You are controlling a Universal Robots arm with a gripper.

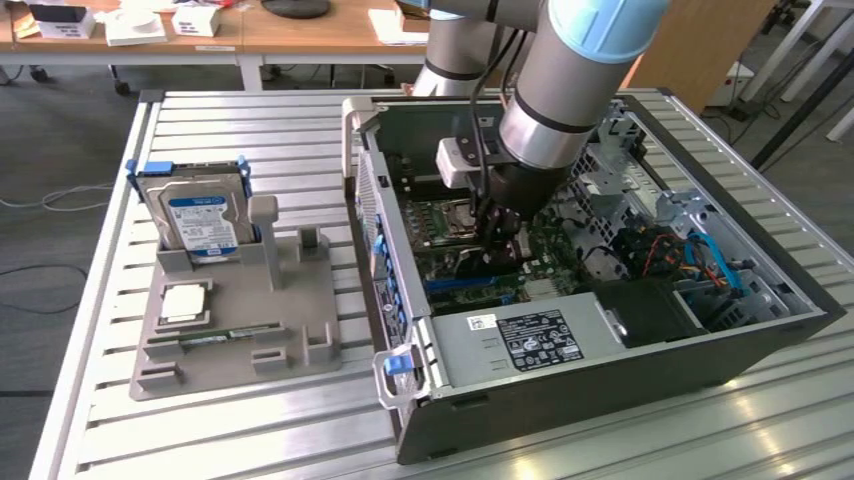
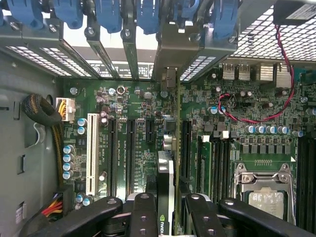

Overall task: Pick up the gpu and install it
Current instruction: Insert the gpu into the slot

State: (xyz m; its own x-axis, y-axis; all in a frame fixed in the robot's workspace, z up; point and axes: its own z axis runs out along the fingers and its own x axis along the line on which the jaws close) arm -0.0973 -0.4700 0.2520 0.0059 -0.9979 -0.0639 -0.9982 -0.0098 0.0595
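Only "NVIDIA" reads clearly: it marks the gpu (image 2: 166,183), and fine print covers the power supply label (image 1: 533,341).

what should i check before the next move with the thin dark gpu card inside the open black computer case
1. Thin dark gpu card held in the black gripper: ok
2. Card parallel to the black motherboard slots: ok
3. Silvery bracket end toward the rear slot openings: ok
4. Card edge seated in its slot: cannot tell
5. Thin red wire apart from the card: ok
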